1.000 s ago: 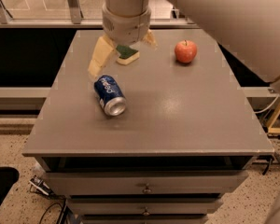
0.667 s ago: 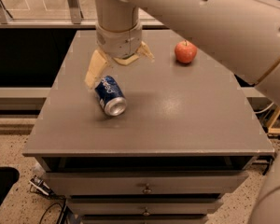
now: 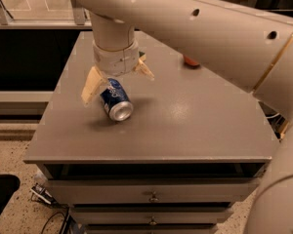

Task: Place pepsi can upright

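The pepsi can [image 3: 116, 101] is dark blue with white lettering and lies on its side on the grey table [image 3: 185, 126], its silver end pointing toward the front. My gripper [image 3: 118, 80] hangs straight down right over the can's rear half. Its cream fingers are spread open: one fingertip [image 3: 90, 88] stands left of the can, the other [image 3: 145, 70] is to the right and farther back. The can's rear end is hidden under the gripper.
A red apple [image 3: 189, 61] at the table's back right is mostly hidden behind my arm. My large cream arm [image 3: 210, 28] crosses the upper right of the view. Drawers [image 3: 151, 196] sit below the table's front edge.
My gripper has come down and forward over the can, so the open fingers now straddle it. The can has not moved on the table.
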Available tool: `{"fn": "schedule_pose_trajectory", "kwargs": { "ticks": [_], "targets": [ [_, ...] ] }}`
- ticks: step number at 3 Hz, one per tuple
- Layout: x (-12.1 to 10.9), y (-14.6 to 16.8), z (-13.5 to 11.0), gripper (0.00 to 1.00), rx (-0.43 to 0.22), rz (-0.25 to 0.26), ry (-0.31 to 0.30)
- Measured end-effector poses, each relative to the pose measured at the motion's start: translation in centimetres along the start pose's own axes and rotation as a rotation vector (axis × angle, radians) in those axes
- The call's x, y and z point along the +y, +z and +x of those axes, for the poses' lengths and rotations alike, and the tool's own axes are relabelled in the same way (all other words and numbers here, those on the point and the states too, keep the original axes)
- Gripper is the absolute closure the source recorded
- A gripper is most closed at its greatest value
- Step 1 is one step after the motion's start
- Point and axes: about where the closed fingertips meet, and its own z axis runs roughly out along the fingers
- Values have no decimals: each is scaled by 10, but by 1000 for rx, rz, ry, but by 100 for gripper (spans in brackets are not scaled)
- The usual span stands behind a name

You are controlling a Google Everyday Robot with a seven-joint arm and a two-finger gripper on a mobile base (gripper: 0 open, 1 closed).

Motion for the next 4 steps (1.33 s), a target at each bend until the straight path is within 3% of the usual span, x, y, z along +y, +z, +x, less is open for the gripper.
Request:
{"fn": "schedule_pose_trajectory", "kwargs": {
  "ticks": [1,4],
  "targets": [
    [21,14,-4,0,3,-28,-2],
    [23,14,-12,0,11,-16,-10]
  ]
}}
